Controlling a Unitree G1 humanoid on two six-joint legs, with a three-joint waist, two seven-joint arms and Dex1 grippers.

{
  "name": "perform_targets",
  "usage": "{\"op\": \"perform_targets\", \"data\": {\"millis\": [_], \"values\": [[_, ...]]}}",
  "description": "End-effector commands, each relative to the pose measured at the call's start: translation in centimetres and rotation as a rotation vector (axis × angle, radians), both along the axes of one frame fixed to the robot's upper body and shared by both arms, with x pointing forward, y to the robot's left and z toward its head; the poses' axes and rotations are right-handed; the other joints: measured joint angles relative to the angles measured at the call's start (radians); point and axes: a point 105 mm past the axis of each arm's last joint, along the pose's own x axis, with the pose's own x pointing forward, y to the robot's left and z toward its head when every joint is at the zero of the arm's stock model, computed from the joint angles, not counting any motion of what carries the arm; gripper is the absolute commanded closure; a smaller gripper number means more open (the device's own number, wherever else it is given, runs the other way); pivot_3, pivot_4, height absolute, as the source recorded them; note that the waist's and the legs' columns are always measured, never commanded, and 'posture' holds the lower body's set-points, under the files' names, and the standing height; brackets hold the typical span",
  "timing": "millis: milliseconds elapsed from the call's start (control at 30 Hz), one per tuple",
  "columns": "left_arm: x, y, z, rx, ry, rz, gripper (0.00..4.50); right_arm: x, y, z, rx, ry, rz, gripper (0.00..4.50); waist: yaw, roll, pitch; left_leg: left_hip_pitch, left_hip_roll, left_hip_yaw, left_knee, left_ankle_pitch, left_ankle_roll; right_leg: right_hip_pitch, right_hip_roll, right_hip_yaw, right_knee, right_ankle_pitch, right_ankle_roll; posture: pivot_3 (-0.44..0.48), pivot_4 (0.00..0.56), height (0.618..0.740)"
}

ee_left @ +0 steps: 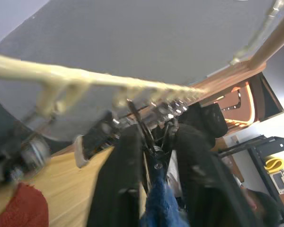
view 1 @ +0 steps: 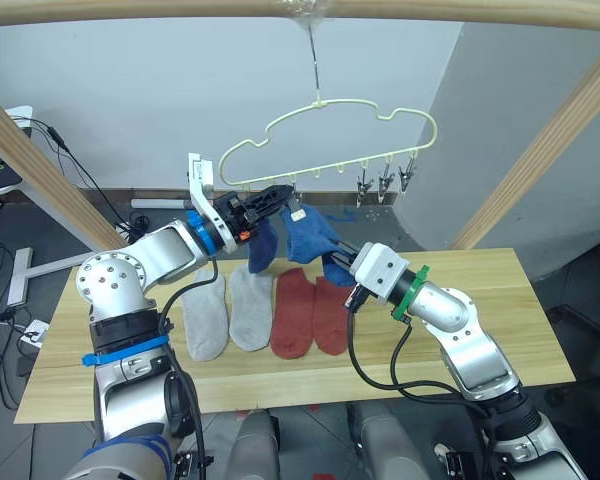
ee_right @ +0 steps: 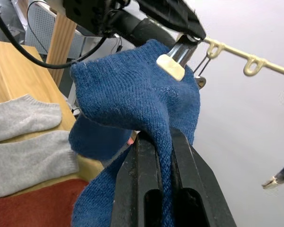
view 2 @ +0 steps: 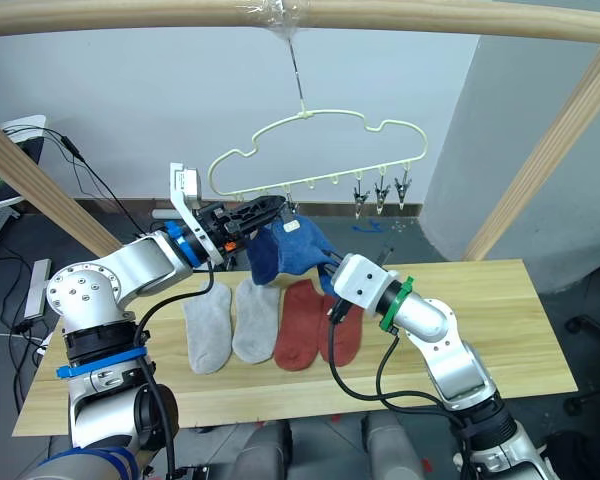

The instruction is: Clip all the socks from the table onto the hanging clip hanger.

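The right gripper (ee_right: 156,189) is mostly in plain view, low in the frame; its two black fingers pinch a fold of the blue sock (view 1: 308,232) between them. A second blue sock (view 1: 263,248) hangs just left of it at the frame's centre, partly hidden by the left gripper (view 1: 280,194), whose fingers are opening on a metal clip (ee_right: 184,49) at the sock's top edge. How the fingers sit on the clip is hard to make out in the left wrist view.

The clip hanger (view 1: 332,140), thin pale yellow wire with a cloud-like outline, hangs at upper centre from a wooden pole (view 1: 460,10).

On the pale plank table (view 1: 490,330), two soft grey socks (view 1: 228,310) and two rust red socks (view 1: 310,312) lie side by side.
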Motion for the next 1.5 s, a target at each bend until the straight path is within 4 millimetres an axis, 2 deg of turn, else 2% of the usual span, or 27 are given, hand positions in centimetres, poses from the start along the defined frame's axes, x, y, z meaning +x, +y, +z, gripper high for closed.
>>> {"op": "perform_targets", "data": {"millis": [33,200,267,400,467,533,600,700,900,1033,1067,1133,1233,1333,1433,1500], "values": [[-0.5,0.1,1.2,-0.008,-0.058,-0.005,1.91,-0.2,0.4,1.2,0.024,-0.048,0.022,4.50,0.001,0.000,0.000,0.000,0.000,0.000,0.000,0.000,0.000,0.000,0.000,0.000,0.000,0.000,0.000,-0.011,0.260,0.740],[-1.0,1.4,1.1,0.004,-0.047,0.016,0.44,0.6,1.3,0.4,0.076,0.014,0.025,4.50,0.000,0.000,0.000,0.000,0.000,0.000,0.000,0.000,0.000,0.000,0.000,0.000,0.000,0.000,0.000,0.010,0.265,0.740],[-1.5,2.2,0.8,0.030,-0.037,0.033,0.03,0.9,1.7,0.2,0.106,0.044,0.027,4.50,-0.002,0.000,0.000,0.000,0.000,0.000,-0.001,0.000,0.000,-0.001,0.000,0.000,0.000,0.000,0.000,0.010,0.265,0.740],[-2.1,3.5,0.4,0.062,-0.013,0.079,0.03,1.4,2.3,-0.2,0.140,0.091,0.042,4.50,0.003,0.000,0.001,-0.001,0.000,0.000,-0.002,0.000,0.000,-0.004,0.000,0.001,0.001,0.000,-0.001,0.035,0.271,0.740],[-3.0,4.4,1.0,0.092,-0.038,0.088,0.03,2.0,2.7,-0.8,0.227,0.218,0.049,4.50,0.009,-0.001,0.001,-0.002,0.000,0.000,-0.002,0.000,0.000,-0.004,0.000,0.001,0.001,0.000,-0.001,0.045,0.272,0.740],[-4.5,4.2,1.9,0.137,-0.092,0.043,0.03,2.6,3.3,-1.6,0.321,0.357,0.059,4.50,0.011,-0.001,0.002,-0.002,0.001,0.000,-0.002,0.000,0.000,-0.005,0.000,0.000,0.002,-0.001,-0.001,0.066,0.277,0.740],[-5.2,3.7,2.4,0.161,-0.118,0.008,0.03,2.9,3.5,-1.9,0.344,0.409,0.063,4.50,0.023,-0.001,0.003,-0.002,0.002,0.000,-0.003,0.000,0.000,-0.006,0.000,0.000,0.002,-0.001,-0.003,0.072,0.275,0.740],[-5.5,3.0,1.8,0.237,-0.137,0.009,0.00,3.2,3.8,-2.3,0.390,0.486,0.071,3.77,0.046,0.000,0.003,-0.002,0.001,0.001,-0.003,0.000,0.000,-0.006,0.000,0.000,0.002,-0.002,-0.004,0.090,0.275,0.740],[-5.3,2.4,1.2,0.289,-0.173,0.042,0.00,3.7,3.6,-3.0,0.395,0.542,0.051,1.77,0.058,0.000,0.003,-0.004,0.001,0.001,-0.003,0.000,0.000,-0.007,0.000,0.000,0.001,-0.005,-0.009,0.090,0.270,0.740],[-4.6,1.3,0.5,0.390,-0.243,0.097,0.00,3.7,1.8,-4.5,0.333,0.542,-0.017,0.29,0.059,0.000,0.003,-0.004,0.001,0.001,-0.004,0.000,0.000,-0.008,0.000,0.000,0.001,-0.005,-0.009,0.090,0.270,0.740],[-4.2,1.0,-0.1,0.459,-0.277,0.125,0.00,3.7,1.1,-4.6,0.321,0.529,-0.039,0.02,0.059,0.000,0.003,-0.004,0.001,0.001,-0.004,0.000,0.000,-0.008,0.000,0.000,0.001,-0.005,-0.009,0.079,0.267,0.740],[-3.7,0.3,-0.5,0.503,-0.335,0.175,0.00,3.4,0.1,-4.5,0.313,0.511,-0.059,0.02,0.059,0.000,0.003,-0.004,0.001,0.002,-0.006,0.000,0.000,-0.008,0.000,0.000,0.000,-0.005,-0.009,0.075,0.266,0.740],[-3.5,-1.2,-1.3,0.567,-0.452,0.195,0.00,2.9,-1.5,-3.2,0.332,0.497,-0.067,0.02,0.057,0.000,0.003,-0.005,0.001,0.002,-0.008,0.000,0.000,-0.010,0.000,0.001,0.000,-0.005,-0.009,0.057,0.263,0.740],[-2.8,-2.4,-1.3,0.520,-0.490,0.256,0.60,2.3,-2.8,-1.2,0.341,0.460,-0.073,0.00,0.054,0.000,0.003,-0.005,0.001,0.002,-0.008,0.000,0.000,-0.010,0.000,0.001,0.000,-0.005,-0.008,0.039,0.261,0.740],[-2.6,-3.1,-1.5,0.553,-0.546,0.269,1.52,1.8,-3.3,-0.3,0.332,0.444,-0.074,0.00,0.049,0.000,0.003,-0.005,0.001,0.002,-0.008,0.000,0.000,-0.010,0.000,0.001,0.000,-0.003,-0.005,0.011,0.254,0.740],[-1.6,-3.7,-2.0,0.579,-0.569,0.325,2.07,1.3,-4.6,0.9,0.306,0.402,-0.080,0.00,0.048,0.000,0.003,-0.005,0.001,0.003,-0.008,0.000,0.000,-0.010,0.000,0.001,0.000,-0.003,-0.005,-0.003,0.252,0.740]]}}
